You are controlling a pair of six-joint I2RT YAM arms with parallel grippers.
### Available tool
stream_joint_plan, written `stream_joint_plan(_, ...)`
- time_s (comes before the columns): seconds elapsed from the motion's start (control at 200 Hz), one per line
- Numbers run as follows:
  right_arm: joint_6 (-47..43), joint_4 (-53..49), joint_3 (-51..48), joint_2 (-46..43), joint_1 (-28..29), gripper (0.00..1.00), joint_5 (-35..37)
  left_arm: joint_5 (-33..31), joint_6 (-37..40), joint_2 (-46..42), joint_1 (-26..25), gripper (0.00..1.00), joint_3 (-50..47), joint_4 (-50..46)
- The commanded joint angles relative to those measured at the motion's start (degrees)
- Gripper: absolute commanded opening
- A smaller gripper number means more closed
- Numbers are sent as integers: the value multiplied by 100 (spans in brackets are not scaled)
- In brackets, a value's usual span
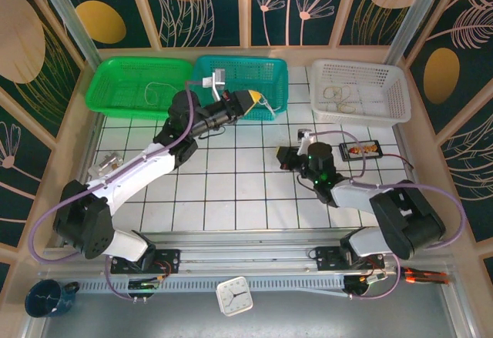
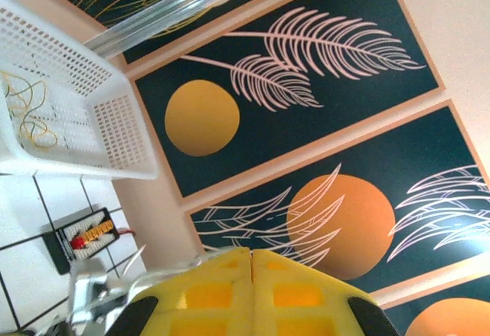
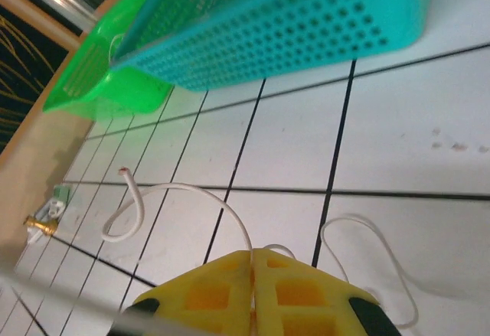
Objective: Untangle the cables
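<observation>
My right gripper (image 3: 253,252) is shut on a thin white cable (image 3: 191,190) just above the tiled table. The cable arcs up from the jaws and curls to a free end at the left. A second thin loop (image 3: 367,233) lies on the tile to the right. From above, this gripper (image 1: 282,155) sits mid-table. My left gripper (image 1: 256,98) hangs over the teal basket (image 1: 273,72). Its yellow jaws (image 2: 251,250) are pressed together, and a pale cable (image 2: 153,278) trails off from their tip. More thin cables lie in the green basket (image 1: 158,88) and the white basket (image 1: 339,95).
A small black box with a red-black lead (image 1: 362,149) lies right of the right wrist. A small connector (image 1: 108,161) sits near the table's left edge. A clock (image 1: 233,296) and a blue mug (image 1: 46,298) rest in front of the rail. Patterned walls close in the back and sides.
</observation>
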Motion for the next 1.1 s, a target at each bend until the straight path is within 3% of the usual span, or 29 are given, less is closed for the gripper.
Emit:
stream_joint_plan(0.0, 234, 570, -183, 177, 148, 0, 218, 141, -111, -200, 113, 0, 408, 326)
stream_joint_plan(0.22, 407, 700, -302, 514, 552, 0, 396, 161, -47, -263, 266, 0, 733, 242)
stream_joint_plan(0.49, 531, 843, -251, 875, 724, 29, 480, 260, -138, -269, 273, 0, 926, 277)
stream_joint_plan(0.751, 549, 846, -231, 1081, 745, 30, 519, 217, -123, -356, 415, 0, 959, 246)
stream_joint_plan(0.891, 579, 847, -249, 1180, 747, 38, 529, 240, -163, -387, 718, 0, 1034, 242)
stream_joint_plan(1.096, 610, 896, -268, 1336, 758, 39, 547, 369, -222, -392, 1238, 0, 1289, 207)
